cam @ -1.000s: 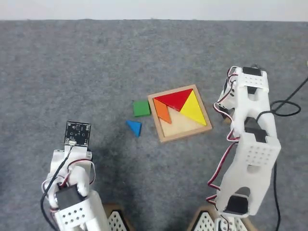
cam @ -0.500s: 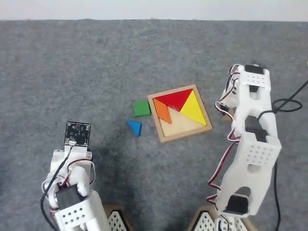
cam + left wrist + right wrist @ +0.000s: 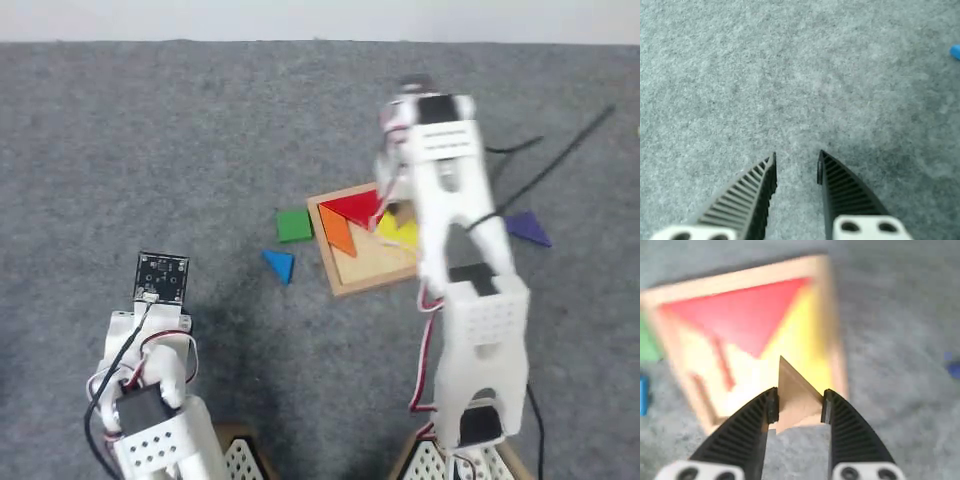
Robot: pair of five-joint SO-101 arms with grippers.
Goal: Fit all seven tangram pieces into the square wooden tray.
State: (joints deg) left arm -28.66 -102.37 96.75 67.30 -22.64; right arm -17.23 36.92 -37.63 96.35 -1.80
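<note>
Right tool [image 3: 800, 395], gripping tan triangle [image 3: 792, 385], swung over tray [image 3: 365, 283].

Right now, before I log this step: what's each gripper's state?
Left gripper: open, holding nothing.
Right gripper: closed on a tan triangle piece, over the wooden tray.

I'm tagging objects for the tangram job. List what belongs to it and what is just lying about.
Belongs: wooden tray, holding the red triangle, yellow triangle and orange piece; tan triangle in the right end effector; green square, blue triangle and purple triangle on the carpet.
Just there: black cable; left end effector, open over the carpet.
</note>
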